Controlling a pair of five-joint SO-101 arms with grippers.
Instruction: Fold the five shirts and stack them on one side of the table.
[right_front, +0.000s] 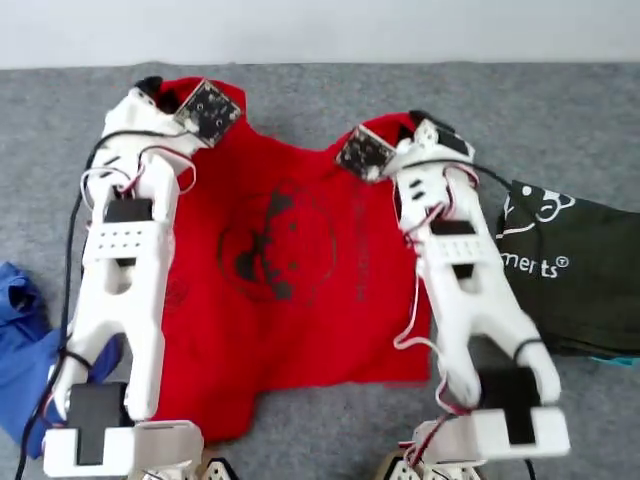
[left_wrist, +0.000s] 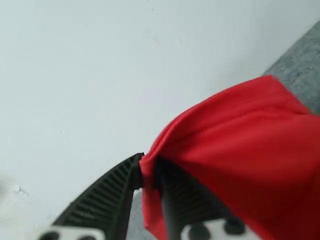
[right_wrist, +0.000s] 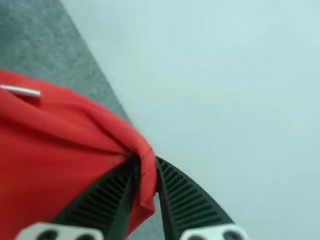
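**High view.** Red shirt (right_front: 290, 290): spread print-up across the middle of the grey tabletop (right_front: 560, 110), hem toward the right, neckline toward the left. Left gripper (right_front: 150, 88): at the shirt's far left corner, at the sleeve. Right gripper (right_front: 420, 122): at the far right corner, at the hem. Blue garment (right_front: 20, 340): crumpled at the left edge, beside the left arm's base, plainly unfolded. Black garment (right_front: 570, 270): lying flat by the right edge, just beside the red shirt, with a teal sliver (right_front: 615, 360) under its near edge. Cannot tell whether it is folded.

**Left wrist view.** Left gripper (left_wrist: 147, 167): jaws closed on a pinch of red shirt (left_wrist: 240, 150). Cloth bunched between the ribbed faces and draped away toward the tabletop.

**Right wrist view.** Right gripper (right_wrist: 145, 162): jaws closed on a pinch of red shirt (right_wrist: 60, 150), with a narrow fold of cloth trapped between them. Remainder of the shirt trailing off over the tabletop.

**Progress (judged).** Early.
- Red shirt: gripped at the far sleeve and the far hem corner, apparently for a first fold. No fold yet made in it.
- Blue garment: not begun.
- Black garment and teal sliver: possibly the start of the stack, unconfirmed.
- Count: fewer than five shirts countable, and no finished stack evident.
- Left to do: fold the red, fold the blue, and gather everything on one side.
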